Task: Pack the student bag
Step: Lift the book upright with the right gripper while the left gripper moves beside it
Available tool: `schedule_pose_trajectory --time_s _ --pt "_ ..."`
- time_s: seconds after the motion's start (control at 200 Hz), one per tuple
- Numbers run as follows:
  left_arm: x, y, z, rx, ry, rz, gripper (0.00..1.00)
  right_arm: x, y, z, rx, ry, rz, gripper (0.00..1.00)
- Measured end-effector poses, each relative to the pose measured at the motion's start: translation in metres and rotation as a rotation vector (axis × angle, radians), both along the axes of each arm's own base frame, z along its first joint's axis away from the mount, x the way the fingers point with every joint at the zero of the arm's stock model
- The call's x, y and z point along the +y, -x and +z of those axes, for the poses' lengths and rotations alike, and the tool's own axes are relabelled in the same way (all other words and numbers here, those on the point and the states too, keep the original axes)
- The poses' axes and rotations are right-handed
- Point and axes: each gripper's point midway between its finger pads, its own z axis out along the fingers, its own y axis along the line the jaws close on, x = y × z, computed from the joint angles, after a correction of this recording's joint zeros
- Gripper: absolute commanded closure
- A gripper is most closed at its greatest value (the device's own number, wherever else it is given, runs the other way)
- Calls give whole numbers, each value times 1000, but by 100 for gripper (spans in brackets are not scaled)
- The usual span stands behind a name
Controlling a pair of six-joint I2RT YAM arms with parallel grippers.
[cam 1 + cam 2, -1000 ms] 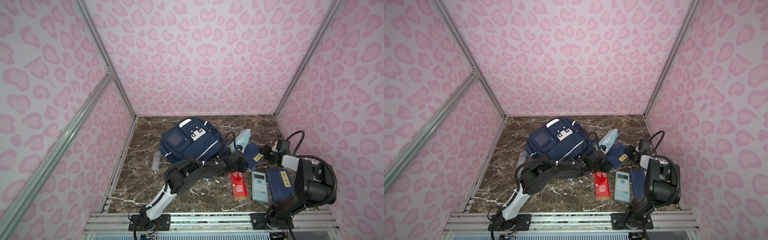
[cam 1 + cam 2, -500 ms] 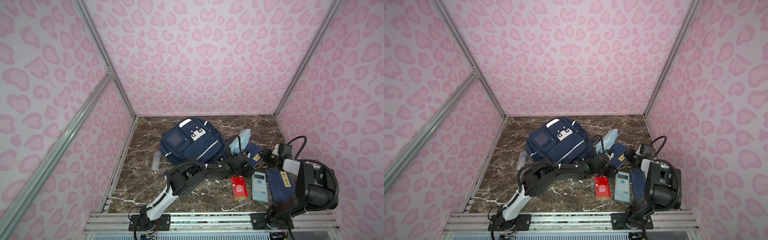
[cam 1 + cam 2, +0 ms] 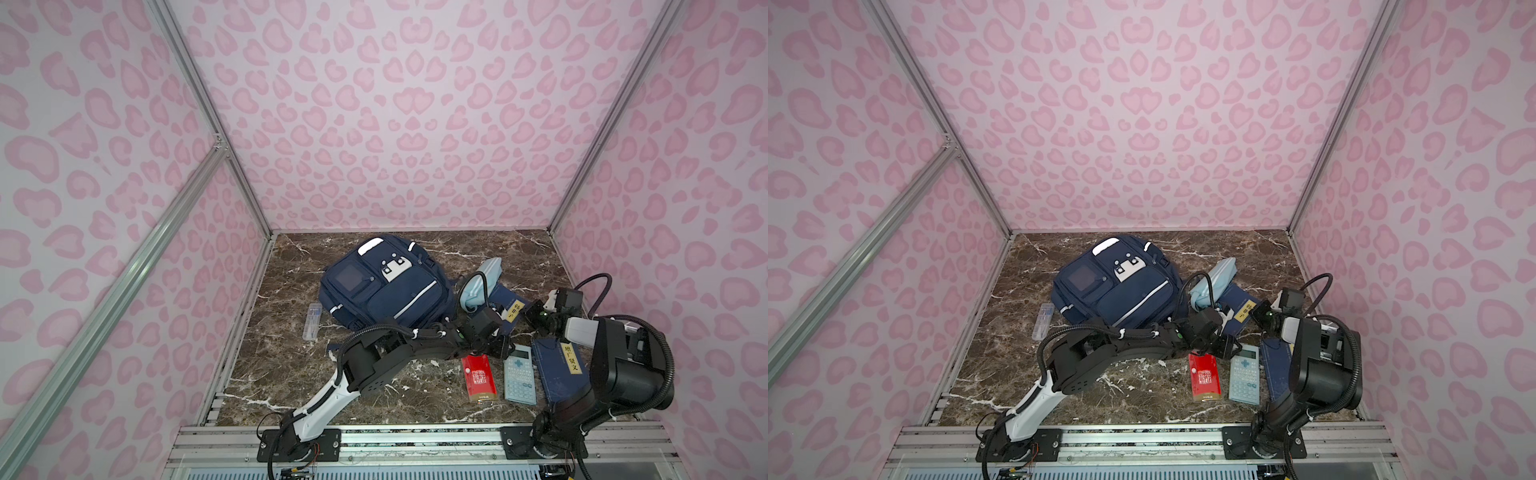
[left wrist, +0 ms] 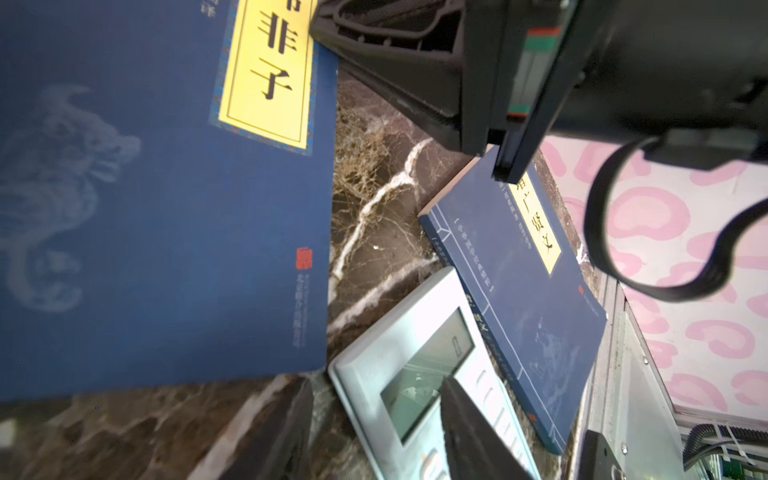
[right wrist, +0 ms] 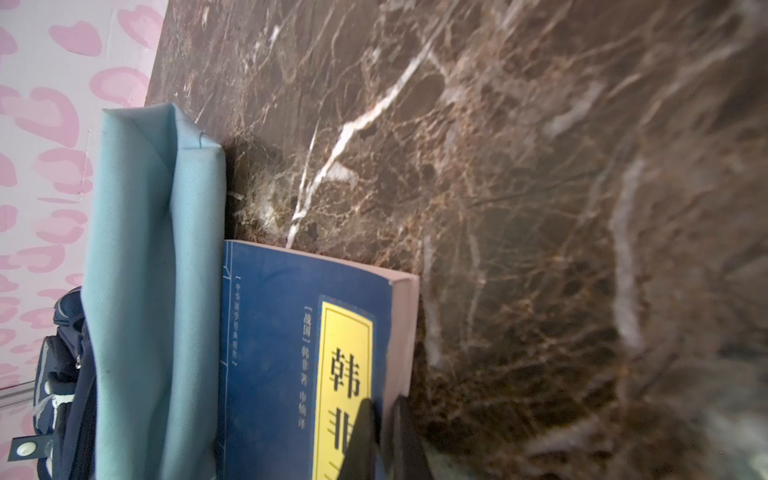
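The student bag (image 3: 386, 286) lies flat at the back middle of the marble floor, navy with white stripes, in both top views (image 3: 1121, 286). Right of it a navy book with a yellow label (image 3: 509, 301) lies partly under a light-blue pouch (image 3: 482, 282). My right gripper (image 5: 384, 436) is shut over that book's (image 5: 291, 353) outer edge. My left gripper (image 4: 374, 440) hangs open over the top end of a pale blue calculator (image 4: 415, 365), holding nothing.
A second navy book (image 3: 561, 370) lies by the right wall, beside the calculator (image 3: 519, 374) and a red box (image 3: 480, 378). A clear case (image 3: 312, 322) lies left of the bag. Pink walls close in three sides; a metal rail (image 3: 415, 436) runs along the front.
My right gripper has closed over the book's edge. My left gripper has shifted a little toward the front right, over the calculator.
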Motion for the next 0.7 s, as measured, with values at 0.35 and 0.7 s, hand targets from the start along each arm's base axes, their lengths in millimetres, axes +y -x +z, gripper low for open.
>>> schedule_pose_trajectory --time_s 0.35,0.7 --pt "68 -39 44 -62 -13 132 46 0 17 32 10 81 -8 100" --pt "75 -57 47 -61 30 109 31 16 20 85 -81 131 87 100"
